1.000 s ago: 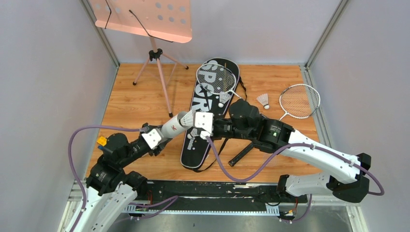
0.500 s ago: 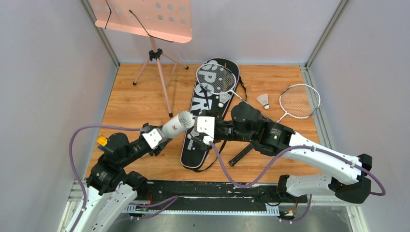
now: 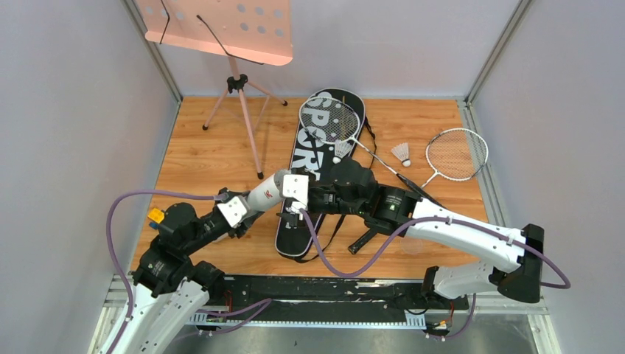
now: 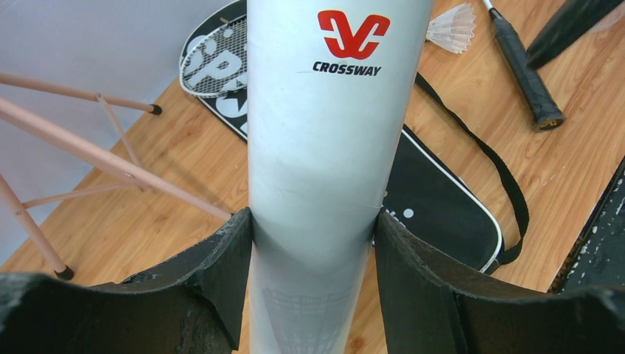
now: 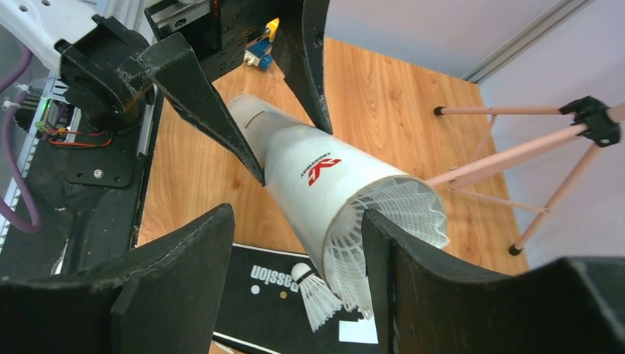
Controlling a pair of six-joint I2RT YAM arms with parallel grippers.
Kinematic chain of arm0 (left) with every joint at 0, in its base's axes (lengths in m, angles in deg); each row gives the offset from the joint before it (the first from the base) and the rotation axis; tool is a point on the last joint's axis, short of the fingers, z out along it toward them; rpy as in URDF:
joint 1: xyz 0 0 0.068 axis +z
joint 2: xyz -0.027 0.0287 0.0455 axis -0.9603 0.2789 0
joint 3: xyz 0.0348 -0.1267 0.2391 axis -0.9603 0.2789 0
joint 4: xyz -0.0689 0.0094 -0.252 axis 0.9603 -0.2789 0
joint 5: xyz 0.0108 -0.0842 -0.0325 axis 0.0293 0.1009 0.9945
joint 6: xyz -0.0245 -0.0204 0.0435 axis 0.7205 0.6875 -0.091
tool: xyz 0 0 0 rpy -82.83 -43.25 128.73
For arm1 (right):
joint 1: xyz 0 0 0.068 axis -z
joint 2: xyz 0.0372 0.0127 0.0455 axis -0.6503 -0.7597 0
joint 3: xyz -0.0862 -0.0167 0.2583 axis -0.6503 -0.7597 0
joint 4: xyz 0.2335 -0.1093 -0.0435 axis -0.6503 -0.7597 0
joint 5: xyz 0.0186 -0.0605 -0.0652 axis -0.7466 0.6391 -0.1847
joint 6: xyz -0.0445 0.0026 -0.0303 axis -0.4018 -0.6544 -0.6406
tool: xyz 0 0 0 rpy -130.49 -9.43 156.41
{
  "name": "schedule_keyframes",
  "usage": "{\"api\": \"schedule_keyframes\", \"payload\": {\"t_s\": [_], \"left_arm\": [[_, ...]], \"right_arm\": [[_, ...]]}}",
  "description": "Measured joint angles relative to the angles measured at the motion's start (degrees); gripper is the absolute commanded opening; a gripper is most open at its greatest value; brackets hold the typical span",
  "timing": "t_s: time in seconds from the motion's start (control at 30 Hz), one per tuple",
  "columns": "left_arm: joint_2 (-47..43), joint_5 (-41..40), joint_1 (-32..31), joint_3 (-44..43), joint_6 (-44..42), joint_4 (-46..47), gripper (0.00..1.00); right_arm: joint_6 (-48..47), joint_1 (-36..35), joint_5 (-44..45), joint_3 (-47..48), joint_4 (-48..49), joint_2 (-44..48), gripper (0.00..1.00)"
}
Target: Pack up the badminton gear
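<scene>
My left gripper (image 4: 313, 221) is shut on the long white tube (image 4: 324, 140), which it holds tilted above the floor's near left (image 3: 264, 196). A feather shuttlecock (image 5: 402, 210) sticks out of the tube's mouth. My right gripper (image 5: 295, 221) stands open at that mouth, one finger in front of it and the other off to its side (image 3: 295, 193). Below it another shuttlecock (image 5: 317, 291) lies on the black bag (image 3: 313, 158). One racket (image 3: 330, 120) rests on the bag's far end with a shuttlecock (image 3: 339, 151) beside it. The second racket (image 3: 457, 153) and a further shuttlecock (image 3: 402, 153) lie at the right.
The pink music stand (image 3: 228, 29) rises at the back left, its tripod legs (image 3: 247, 125) reaching toward the tube. A small yellow and blue toy (image 3: 155, 215) sits by the left arm. The bag's strap (image 3: 335, 236) trails near the front edge. Grey walls enclose the floor.
The right gripper has opened, letting go of the shuttlecock at the tube's mouth, and has slid left so its fingers are close to the mouth. The left gripper keeps hold of the tube.
</scene>
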Motion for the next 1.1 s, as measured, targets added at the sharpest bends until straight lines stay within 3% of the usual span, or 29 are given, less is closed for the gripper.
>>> {"api": "schedule_keyframes", "payload": {"t_s": [0.5, 0.57, 0.77, 1.1], "left_arm": [[-0.3, 0.2, 0.0, 0.0, 0.7, 0.6, 0.49], [-0.3, 0.2, 0.0, 0.2, 0.7, 0.6, 0.49], [-0.3, 0.6, 0.0, 0.4, 0.5, 0.8, 0.53], [-0.4, 0.2, 0.0, 0.2, -4.0, 0.0, 0.89]], "right_arm": [[4.1, 1.2, -6.3, 0.0, 4.9, -5.5, 0.62], [4.5, 1.4, -6.5, 0.0, 5.2, -6.0, 0.55], [6.1, 2.6, -6.5, 0.0, 7.1, -6.2, 0.02], [7.3, 2.9, -8.7, -2.7, 7.4, -4.8, 0.0]]}}
